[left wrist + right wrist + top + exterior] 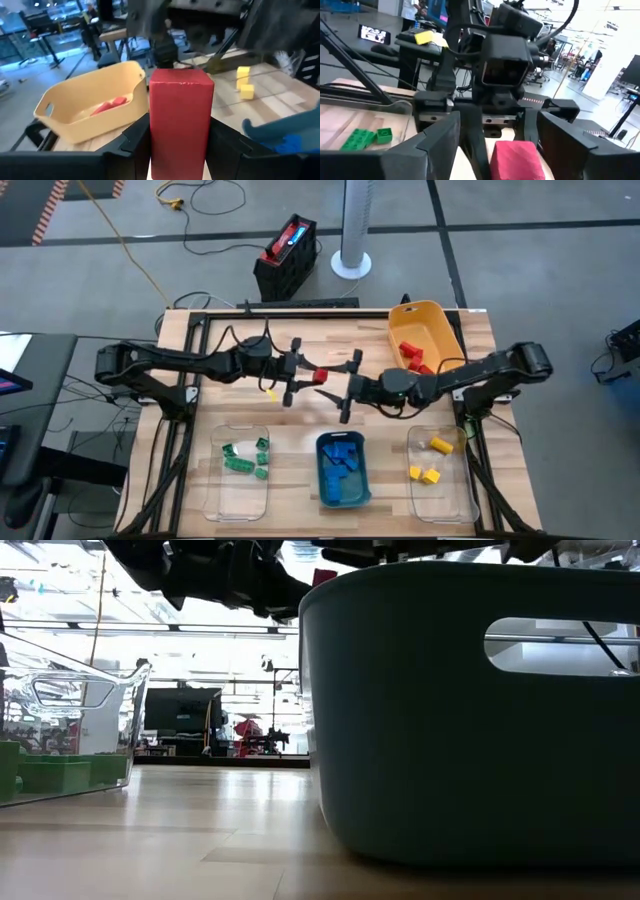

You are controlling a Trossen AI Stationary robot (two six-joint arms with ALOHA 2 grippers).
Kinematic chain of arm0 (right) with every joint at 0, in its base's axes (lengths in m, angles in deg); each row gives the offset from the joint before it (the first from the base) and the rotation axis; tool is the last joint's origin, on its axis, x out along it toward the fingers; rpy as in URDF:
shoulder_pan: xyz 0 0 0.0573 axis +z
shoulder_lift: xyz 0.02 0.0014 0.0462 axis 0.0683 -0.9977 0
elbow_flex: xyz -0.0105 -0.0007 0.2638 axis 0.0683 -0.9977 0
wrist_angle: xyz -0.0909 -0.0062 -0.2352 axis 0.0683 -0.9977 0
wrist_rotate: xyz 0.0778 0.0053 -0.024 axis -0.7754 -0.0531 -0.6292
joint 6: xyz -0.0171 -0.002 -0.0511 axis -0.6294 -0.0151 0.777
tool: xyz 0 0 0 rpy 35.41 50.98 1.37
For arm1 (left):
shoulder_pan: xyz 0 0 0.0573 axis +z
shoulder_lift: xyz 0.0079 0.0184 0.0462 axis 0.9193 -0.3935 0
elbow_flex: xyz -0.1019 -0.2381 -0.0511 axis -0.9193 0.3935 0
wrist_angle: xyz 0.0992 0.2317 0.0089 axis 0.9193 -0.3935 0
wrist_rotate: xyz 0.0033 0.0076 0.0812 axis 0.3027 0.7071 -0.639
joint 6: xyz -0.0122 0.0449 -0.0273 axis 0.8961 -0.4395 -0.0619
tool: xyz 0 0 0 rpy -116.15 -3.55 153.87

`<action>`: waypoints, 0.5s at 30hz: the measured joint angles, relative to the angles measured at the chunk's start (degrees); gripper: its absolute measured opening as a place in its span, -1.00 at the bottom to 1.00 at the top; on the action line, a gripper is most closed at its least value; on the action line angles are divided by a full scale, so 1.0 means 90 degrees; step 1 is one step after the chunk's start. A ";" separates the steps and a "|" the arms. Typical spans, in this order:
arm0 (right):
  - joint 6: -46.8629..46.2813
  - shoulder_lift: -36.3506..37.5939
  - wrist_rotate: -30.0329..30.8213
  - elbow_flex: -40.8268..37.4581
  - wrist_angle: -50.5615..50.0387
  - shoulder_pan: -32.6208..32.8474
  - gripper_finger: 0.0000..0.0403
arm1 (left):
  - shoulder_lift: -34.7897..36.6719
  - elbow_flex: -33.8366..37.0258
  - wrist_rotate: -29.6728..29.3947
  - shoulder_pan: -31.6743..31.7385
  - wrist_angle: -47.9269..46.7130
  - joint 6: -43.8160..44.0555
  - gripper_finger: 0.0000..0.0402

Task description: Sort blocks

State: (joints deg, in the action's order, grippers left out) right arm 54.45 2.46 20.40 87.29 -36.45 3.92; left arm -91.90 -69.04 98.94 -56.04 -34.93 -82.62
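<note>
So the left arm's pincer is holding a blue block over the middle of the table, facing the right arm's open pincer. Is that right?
Nearly, but the colour is wrong: the block is red, not blue. The left wrist view shows it clamped in the left pincer, and the high view shows it held mid-table, facing the open right pincer.

Even overhead light falls on the desk (330, 420), bright windows backlight the dark teal bin (470, 720), and both wrist views blur toward their edges.
</note>
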 joint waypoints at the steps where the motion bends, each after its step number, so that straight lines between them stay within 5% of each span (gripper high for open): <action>1: -0.0007 -0.0044 0.0000 0.0045 0.0004 0.0000 0.37 | 0.0000 0.0000 0.0073 -0.0001 0.0045 0.0000 -0.30; 15: -0.0308 -0.0141 -0.0256 0.0113 -0.0308 -0.0149 0.37 | 0.0002 -0.0002 0.0192 -0.0310 0.0278 -0.0358 -0.30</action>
State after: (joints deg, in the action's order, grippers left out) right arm 51.68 1.20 18.09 88.30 -39.22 2.58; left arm -91.88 -69.06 100.67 -58.83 -32.42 -85.85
